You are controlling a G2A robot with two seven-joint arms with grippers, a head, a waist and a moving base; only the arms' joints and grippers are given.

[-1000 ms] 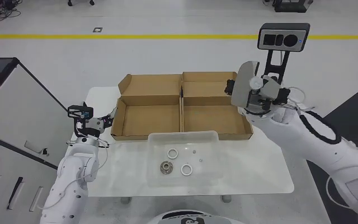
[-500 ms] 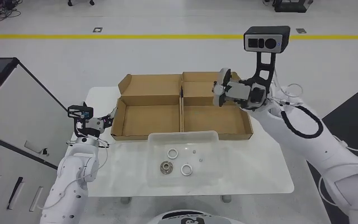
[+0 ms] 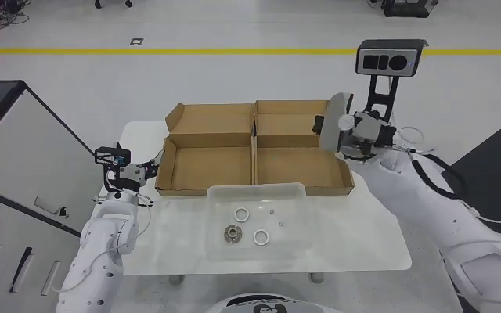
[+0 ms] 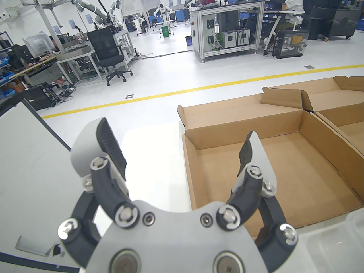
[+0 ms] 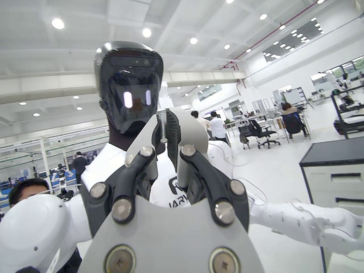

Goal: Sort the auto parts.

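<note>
My right gripper (image 5: 167, 116) is shut on a small threaded metal screw (image 5: 162, 127) and is turned up, away from the table. In the top view it (image 3: 341, 125) hangs above the right end of the right cardboard box (image 3: 301, 166). A clear plastic tray (image 3: 254, 188) in front of the boxes holds two white rings (image 3: 243, 213) (image 3: 261, 236), a metal hub (image 3: 232, 232) and small bits (image 3: 281, 224). My left gripper (image 4: 176, 132) stands open and empty at the table's left edge, beside the left cardboard box (image 4: 284, 166).
Both boxes (image 3: 207, 166) are open-topped with flaps folded back and show bare floors. A white panel (image 3: 39, 149) leans left of the table. The table's right side (image 3: 368, 235) is bare.
The right arm swung left over the right box half a second ago and has come back right, its gripper turned up again. The left arm has kept still.
</note>
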